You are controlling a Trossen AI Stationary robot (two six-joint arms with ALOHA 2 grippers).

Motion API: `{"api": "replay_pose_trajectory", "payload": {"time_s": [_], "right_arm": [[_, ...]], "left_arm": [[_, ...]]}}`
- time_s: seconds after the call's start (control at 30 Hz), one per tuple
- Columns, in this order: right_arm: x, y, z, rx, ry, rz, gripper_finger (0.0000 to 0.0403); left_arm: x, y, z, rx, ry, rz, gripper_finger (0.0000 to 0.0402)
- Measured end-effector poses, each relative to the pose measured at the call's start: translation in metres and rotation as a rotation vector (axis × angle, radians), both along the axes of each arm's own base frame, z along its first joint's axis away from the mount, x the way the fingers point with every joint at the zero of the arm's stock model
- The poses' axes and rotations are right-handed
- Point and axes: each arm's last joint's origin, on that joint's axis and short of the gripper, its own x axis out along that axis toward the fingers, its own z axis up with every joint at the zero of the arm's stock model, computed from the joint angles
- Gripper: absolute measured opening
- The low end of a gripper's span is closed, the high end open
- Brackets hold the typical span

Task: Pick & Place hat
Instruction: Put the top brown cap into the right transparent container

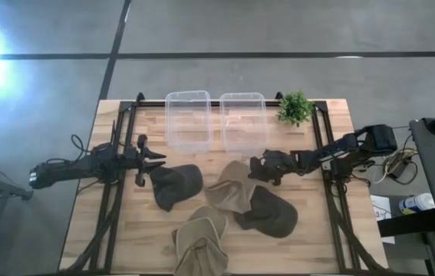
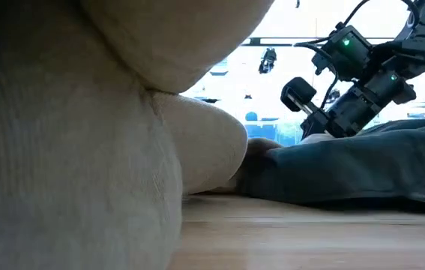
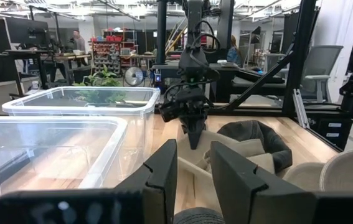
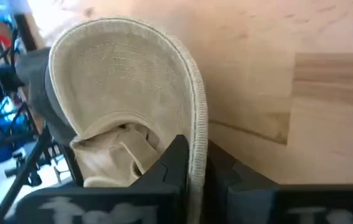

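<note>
Several hats lie on the wooden table: a dark hat (image 1: 176,184) at the left, a tan hat (image 1: 229,192) in the middle, a dark hat (image 1: 269,215) to its right and a tan hat (image 1: 200,241) at the near edge. My right gripper (image 1: 254,167) is shut on the middle tan hat's brim. My left gripper (image 1: 154,162) is open at the left dark hat's left edge; whether it touches the hat I cannot tell. The left wrist view shows its fingers apart (image 3: 195,177). My right gripper pinches the middle tan hat's brim at its stitched outer edge (image 4: 198,146) between its two fingers. The fingers (image 3: 193,134) point down, slanting in from the table's right side. The hat's crown end (image 1: 232,201) lies on the table, against the right dark hat.
Two clear plastic bins (image 1: 188,119) (image 1: 242,119) stand side by side at the far edge, with a small green plant (image 1: 295,107) to their right. The near tan hat fills the low view's foreground (image 2: 85,150). Dark frame rails (image 1: 113,192) (image 1: 332,192) run along both table sides.
</note>
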Motion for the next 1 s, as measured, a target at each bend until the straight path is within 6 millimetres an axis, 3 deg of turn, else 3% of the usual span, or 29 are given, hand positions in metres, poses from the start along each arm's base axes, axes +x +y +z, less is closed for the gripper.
{"api": "replay_pose_trajectory", "payload": {"time_s": [0.23, 0.47, 0.73, 0.87, 1.0], "right_arm": [[-0.004, 0.001, 0.028, -0.124, -0.131, 0.107, 0.0014], [-0.017, 0.004, 0.083, -0.408, -0.434, 0.27, 0.0014], [-0.04, -0.007, 0.149, -0.789, -0.635, 0.112, 0.0013], [-0.044, -0.02, 0.173, -1.002, -0.539, -0.02, 0.0013], [-0.046, -0.039, 0.188, -1.161, -0.238, -0.141, 0.0013]], "left_arm": [[0.0, 0.0, 0.0, 0.0, 0.001, 0.0, 0.0092], [0.0, 0.0, 0.0, 0.0, 0.001, 0.0, 0.0092], [0.0, 0.0, 0.0, 0.0, 0.001, 0.0, 0.0092], [0.0, 0.0, 0.0, 0.0, 0.001, 0.0, 0.0092], [0.0, 0.0, 0.0, 0.0, 0.001, 0.0, 0.0092]]}}
